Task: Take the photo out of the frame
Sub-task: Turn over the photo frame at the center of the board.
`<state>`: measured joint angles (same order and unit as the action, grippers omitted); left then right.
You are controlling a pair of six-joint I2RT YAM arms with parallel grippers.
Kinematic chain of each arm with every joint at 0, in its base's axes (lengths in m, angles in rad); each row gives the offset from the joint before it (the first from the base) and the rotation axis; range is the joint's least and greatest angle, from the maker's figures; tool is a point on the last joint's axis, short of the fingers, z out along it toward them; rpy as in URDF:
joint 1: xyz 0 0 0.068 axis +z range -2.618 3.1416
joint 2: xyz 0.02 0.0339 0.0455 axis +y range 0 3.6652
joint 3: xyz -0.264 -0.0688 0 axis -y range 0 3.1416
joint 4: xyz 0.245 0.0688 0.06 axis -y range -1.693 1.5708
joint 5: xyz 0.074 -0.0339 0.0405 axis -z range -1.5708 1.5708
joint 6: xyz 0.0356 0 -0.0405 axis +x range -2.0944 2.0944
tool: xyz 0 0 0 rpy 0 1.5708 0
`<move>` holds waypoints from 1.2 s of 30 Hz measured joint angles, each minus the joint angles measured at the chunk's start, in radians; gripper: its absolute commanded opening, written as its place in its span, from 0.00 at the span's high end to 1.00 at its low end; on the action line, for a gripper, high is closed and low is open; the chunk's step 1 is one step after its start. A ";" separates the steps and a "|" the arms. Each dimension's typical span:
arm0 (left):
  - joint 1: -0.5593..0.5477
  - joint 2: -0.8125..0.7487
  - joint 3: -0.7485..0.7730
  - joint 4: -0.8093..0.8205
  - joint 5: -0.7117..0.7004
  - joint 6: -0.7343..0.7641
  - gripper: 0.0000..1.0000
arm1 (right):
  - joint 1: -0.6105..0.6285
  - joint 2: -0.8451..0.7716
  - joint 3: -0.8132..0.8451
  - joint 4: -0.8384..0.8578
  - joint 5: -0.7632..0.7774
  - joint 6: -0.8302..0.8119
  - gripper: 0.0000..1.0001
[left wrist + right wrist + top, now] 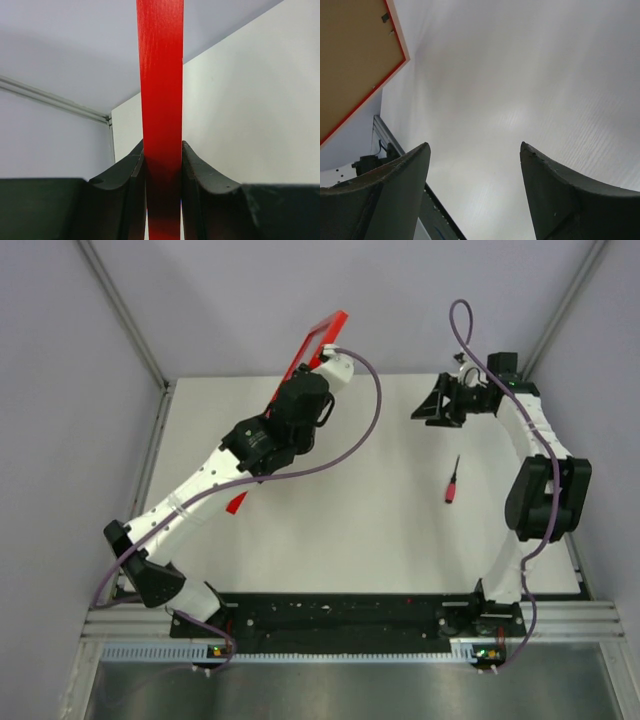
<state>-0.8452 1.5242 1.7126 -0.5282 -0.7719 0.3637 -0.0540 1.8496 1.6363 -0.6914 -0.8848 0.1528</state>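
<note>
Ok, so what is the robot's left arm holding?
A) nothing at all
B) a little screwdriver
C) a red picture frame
C: in the left wrist view, the left end effector is closed on the edge of the red frame, with a finger pressed against each side of it.

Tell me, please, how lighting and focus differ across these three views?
Top external: even, diffuse light, fairly sharp, only faint shadows on the table. Left wrist: the frame is crisp and saturated mid-picture, while the left gripper clamping it is nearly black. Right wrist: pale background washed out and soft; the right gripper is dark.
</note>
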 measured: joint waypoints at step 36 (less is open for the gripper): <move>0.294 -0.046 0.245 -0.314 0.453 -0.592 1.00 | -0.060 -0.194 -0.147 0.060 -0.038 -0.103 0.22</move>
<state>-0.5507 1.4784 1.9579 -0.8421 -0.3187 -0.2283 -0.1135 1.6558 1.4895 -0.6315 -0.9230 0.0502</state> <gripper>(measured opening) 0.317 0.777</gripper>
